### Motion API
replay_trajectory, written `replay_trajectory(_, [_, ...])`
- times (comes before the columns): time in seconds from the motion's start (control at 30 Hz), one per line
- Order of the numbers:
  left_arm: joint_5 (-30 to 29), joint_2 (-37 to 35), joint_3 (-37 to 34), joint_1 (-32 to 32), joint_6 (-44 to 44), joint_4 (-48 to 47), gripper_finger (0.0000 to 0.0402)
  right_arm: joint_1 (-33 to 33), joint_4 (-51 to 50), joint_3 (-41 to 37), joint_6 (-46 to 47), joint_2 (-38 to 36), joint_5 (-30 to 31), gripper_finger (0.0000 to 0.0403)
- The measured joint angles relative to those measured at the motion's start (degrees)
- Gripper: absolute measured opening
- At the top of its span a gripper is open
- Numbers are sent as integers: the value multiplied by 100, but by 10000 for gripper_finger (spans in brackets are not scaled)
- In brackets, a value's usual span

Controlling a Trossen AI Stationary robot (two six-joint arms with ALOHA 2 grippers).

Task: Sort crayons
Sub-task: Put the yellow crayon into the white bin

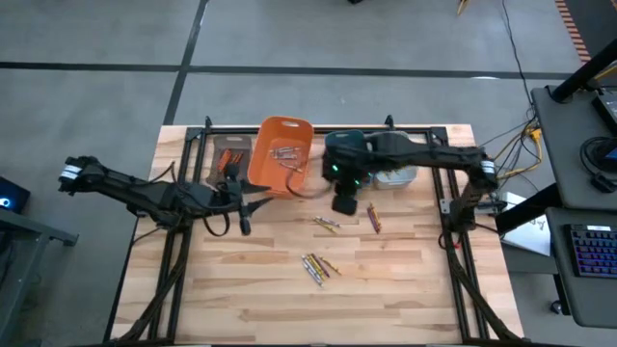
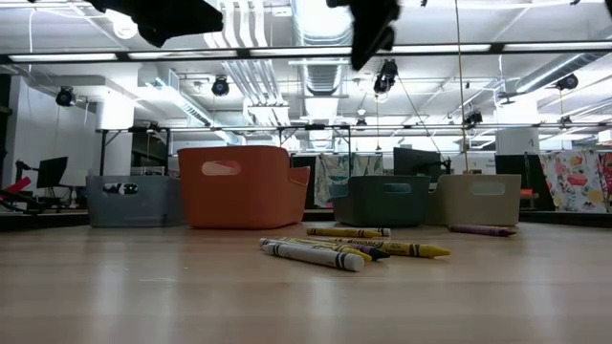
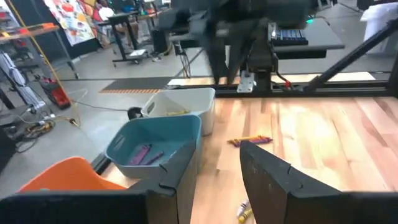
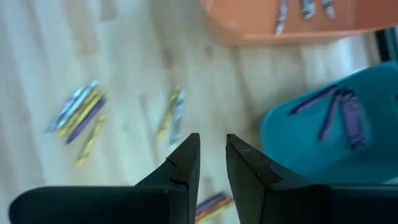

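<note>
The left tool (image 1: 243, 205) hangs above the pale wood-plank counter (image 1: 241, 289) near its left rear part, its two dark blocky fingers (image 3: 273, 177) set apart with nothing between them. Just behind it sits a grey plastic bin (image 1: 229, 159), and beside that a smooth orange plastic bin (image 1: 281, 154) with rounded corners, a few greyish crayons lying inside. Loose crayons (image 1: 318, 267), thin paper-wrapped wax sticks in yellow, grey and purple, lie in a small heap near the middle of the counter, with a second pair (image 1: 326, 224) a little farther back. The right tool (image 1: 345, 202) hovers over the counter in front of the teal bin (image 4: 336, 134), its tapered dark fingers (image 4: 183, 162) separated by a narrow gap and gripping nothing. Purple crayons (image 4: 342, 112) rest in the teal bin. A yellow and purple pair (image 1: 373, 218) lies on the wood just right of that tool, and a cream bin (image 3: 180, 106) holding yellow sticks stands beside the teal one.
</note>
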Motion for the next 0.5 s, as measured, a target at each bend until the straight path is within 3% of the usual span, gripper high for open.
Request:
replay_trajectory(0.3, [29, 464, 293, -321, -139, 25, 107, 987, 390, -1659, 1878, -987, 273, 57])
replay_trajectory(0.5, [31, 744, 525, -496, -186, 55, 107, 1378, 442, -2584, 3277, -1132, 497, 57])
